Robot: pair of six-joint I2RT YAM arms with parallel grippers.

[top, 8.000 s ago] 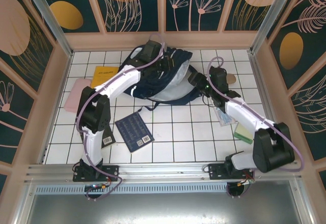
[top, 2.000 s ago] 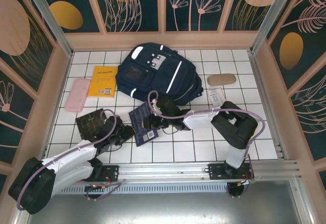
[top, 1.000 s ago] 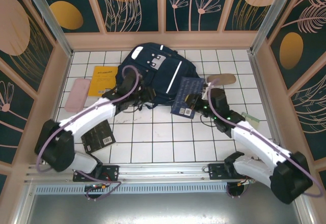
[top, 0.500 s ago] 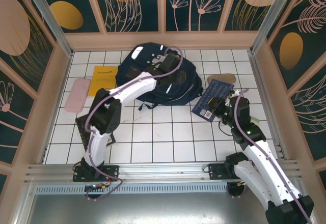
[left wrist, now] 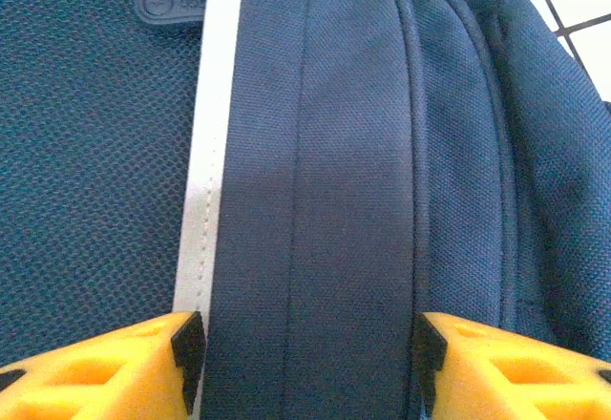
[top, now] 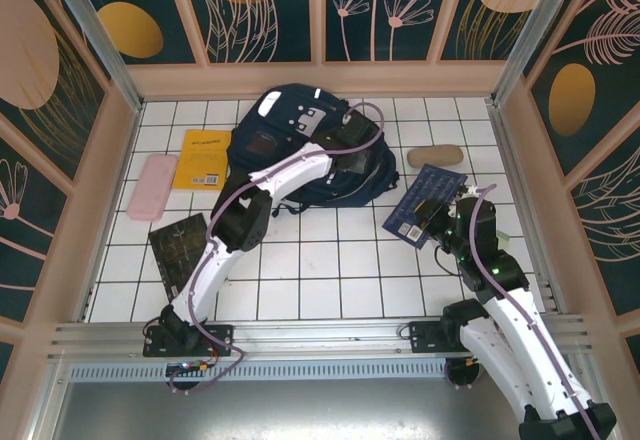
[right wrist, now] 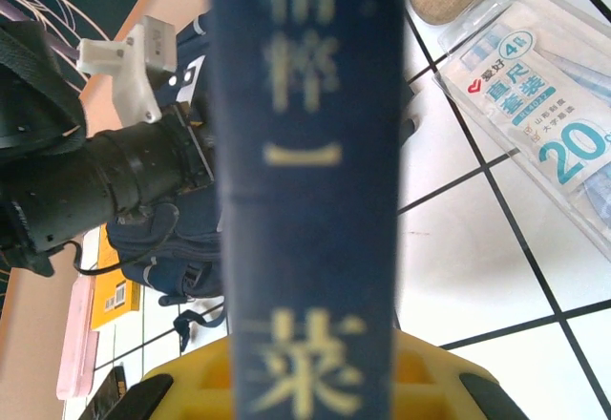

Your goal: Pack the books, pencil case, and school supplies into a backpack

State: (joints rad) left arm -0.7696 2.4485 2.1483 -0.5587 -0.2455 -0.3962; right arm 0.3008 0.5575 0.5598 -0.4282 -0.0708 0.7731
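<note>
Top external view: one navy backpack (top: pixel 290 145) lies upper centre, its long axis running upper left to lower right. Three books show. A yellow book (top: pixel 203 160) and a blackish book (top: pixel 180 245) lie flat at left. A navy book (top: pixel 420 200) sits centre right, slanting lower left to upper right, clamped in the right gripper (top: pixel 440 215). There is one pink case (top: pixel 150 185) and one tan pouch (top: pixel 435 155).

Left wrist view: the left gripper (left wrist: pixel 305 344) has its fingers spread, straddling a backpack fold beside a white stripe (left wrist: pixel 205 153).

Right wrist view: the book's spine stands upright, with blurred pale Chinese characters. A clear packet (right wrist: pixel 535 124) reads "20".
</note>
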